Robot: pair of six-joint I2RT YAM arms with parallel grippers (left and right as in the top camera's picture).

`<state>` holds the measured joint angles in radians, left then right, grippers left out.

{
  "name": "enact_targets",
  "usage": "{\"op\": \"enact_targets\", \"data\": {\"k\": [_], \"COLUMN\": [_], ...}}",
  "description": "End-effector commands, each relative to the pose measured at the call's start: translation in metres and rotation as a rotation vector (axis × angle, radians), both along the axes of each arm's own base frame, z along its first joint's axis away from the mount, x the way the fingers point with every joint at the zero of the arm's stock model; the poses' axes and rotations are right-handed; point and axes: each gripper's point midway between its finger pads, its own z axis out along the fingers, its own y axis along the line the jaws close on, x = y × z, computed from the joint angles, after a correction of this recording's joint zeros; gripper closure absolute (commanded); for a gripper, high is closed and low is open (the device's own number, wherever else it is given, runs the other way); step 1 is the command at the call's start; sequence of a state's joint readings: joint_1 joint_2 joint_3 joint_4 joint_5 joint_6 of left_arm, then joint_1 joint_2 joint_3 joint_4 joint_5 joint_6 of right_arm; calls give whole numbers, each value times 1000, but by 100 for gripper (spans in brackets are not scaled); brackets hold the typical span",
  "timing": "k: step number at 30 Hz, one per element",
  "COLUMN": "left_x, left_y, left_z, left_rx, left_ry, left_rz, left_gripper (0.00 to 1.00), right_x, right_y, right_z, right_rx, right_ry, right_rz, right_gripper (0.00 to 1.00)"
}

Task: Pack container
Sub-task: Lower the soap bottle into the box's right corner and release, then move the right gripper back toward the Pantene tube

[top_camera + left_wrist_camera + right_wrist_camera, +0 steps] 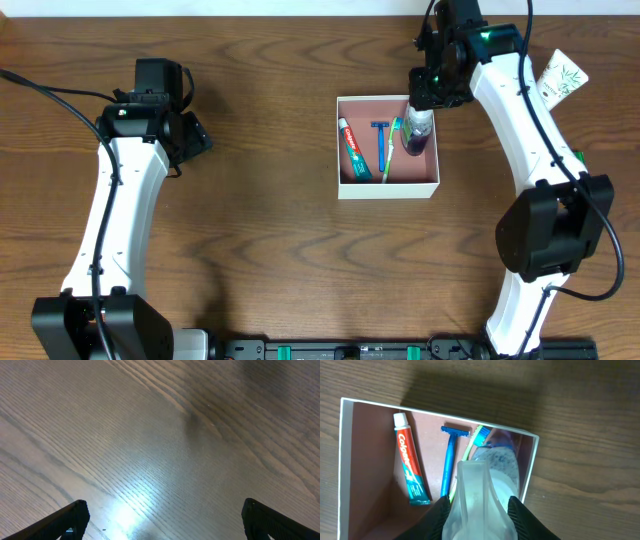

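Observation:
The container is a square white-walled box with a pink-brown floor, at mid-table. Inside lie a toothpaste tube, a blue razor and a green toothbrush. My right gripper is part open around the top of a clear bottle with purple liquid at the box's right side. In the right wrist view the bottle sits between the fingers, in the container with the toothpaste and razor. My left gripper is open and empty over bare wood.
A white tube with green leaf print lies on the table at the far right, behind my right arm. The wooden table surrounds the box.

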<state>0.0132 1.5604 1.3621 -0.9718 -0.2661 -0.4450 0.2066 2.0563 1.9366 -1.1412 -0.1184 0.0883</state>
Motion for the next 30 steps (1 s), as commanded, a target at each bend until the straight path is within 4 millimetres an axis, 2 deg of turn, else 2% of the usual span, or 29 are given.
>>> {"op": "enact_targets", "data": {"k": [1, 10, 15, 19, 24, 27, 30], "left_x": [-2, -2, -2, -3, -2, -3, -3], "left_y": [3, 3, 3, 3, 3, 3, 3], "left_z": [-3, -3, -3, -3, -3, -3, -3], "left_rx": [11, 11, 11, 11, 11, 11, 11], "left_ry": [14, 14, 14, 14, 14, 14, 14], "left_rz": [10, 10, 10, 10, 10, 10, 10], "left_gripper": [2, 2, 2, 2, 2, 2, 2], "right_x": [5, 4, 5, 6, 11, 11, 4], "right_y": [5, 4, 4, 4, 5, 1, -7], "right_z": [12, 11, 12, 20, 53, 84, 117], "right_rx": [6, 1, 2, 7, 24, 36, 47], "right_ry": [-36, -34, -36, -56, -137, -202, -262], "right_rz": [-3, -4, -5, -5, -5, -10, -25], "right_gripper": [62, 57, 50, 43, 31, 28, 20]}}
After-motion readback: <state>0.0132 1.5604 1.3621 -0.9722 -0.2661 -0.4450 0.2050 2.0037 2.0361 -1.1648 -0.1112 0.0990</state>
